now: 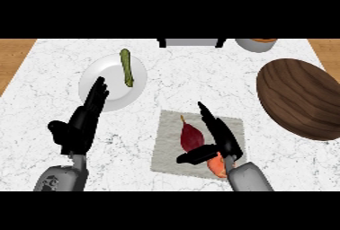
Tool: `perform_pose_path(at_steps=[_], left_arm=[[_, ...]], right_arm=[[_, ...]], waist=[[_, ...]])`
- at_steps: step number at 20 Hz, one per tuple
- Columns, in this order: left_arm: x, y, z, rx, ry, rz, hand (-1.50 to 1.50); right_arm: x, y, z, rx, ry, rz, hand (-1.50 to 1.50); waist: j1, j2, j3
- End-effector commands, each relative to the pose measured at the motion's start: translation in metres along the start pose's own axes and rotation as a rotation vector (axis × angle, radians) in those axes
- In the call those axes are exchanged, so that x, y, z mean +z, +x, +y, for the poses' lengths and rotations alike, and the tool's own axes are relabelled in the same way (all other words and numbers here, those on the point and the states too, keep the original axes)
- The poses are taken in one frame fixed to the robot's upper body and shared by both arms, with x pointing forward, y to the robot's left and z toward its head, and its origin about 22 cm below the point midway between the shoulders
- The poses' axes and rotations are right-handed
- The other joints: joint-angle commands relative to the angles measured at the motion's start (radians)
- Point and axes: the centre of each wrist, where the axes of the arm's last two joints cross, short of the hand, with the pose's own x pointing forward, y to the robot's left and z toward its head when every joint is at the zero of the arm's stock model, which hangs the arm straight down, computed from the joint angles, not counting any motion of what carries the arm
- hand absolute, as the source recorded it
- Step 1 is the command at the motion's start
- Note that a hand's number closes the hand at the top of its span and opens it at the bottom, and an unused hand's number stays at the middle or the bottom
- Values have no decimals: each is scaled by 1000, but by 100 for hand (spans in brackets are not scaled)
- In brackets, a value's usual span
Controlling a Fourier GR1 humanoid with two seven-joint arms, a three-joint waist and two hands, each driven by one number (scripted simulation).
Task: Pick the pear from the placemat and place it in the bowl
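Pear (192,137) on placemat (234,126) | right hand (222,137) over it, fingers straight | left hand (83,121) released

White marble counter (186,85) between wooden strips (13,58).

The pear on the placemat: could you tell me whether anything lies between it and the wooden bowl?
The right hand does. The dark red pear lies on the grey placemat, and the right hand, part of the placemat and bare marble counter separate it from the wooden bowl at the right. The right hand is beside the pear.
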Motion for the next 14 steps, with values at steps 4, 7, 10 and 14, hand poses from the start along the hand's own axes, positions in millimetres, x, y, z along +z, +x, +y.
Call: perform_pose_path(at_steps=[4,7,10,14], left_arm=[[-2,-16,8,-9,1,6,0],[-5,-2,-10,-8,-9,11,0],[-5,-15,-9,-11,-19,14,0],[-3,-1,8,10,-4,-6,0]], right_arm=[[-12,-15,-7,134,3,61,-150],[-29,-11,1,129,23,76,-150],[-14,-23,8,97,42,49,-150],[-14,-10,32,271,146,-63,150]], waist=[[-1,0,0],[1,1,0],[-2,0,0],[1,-1,0]])
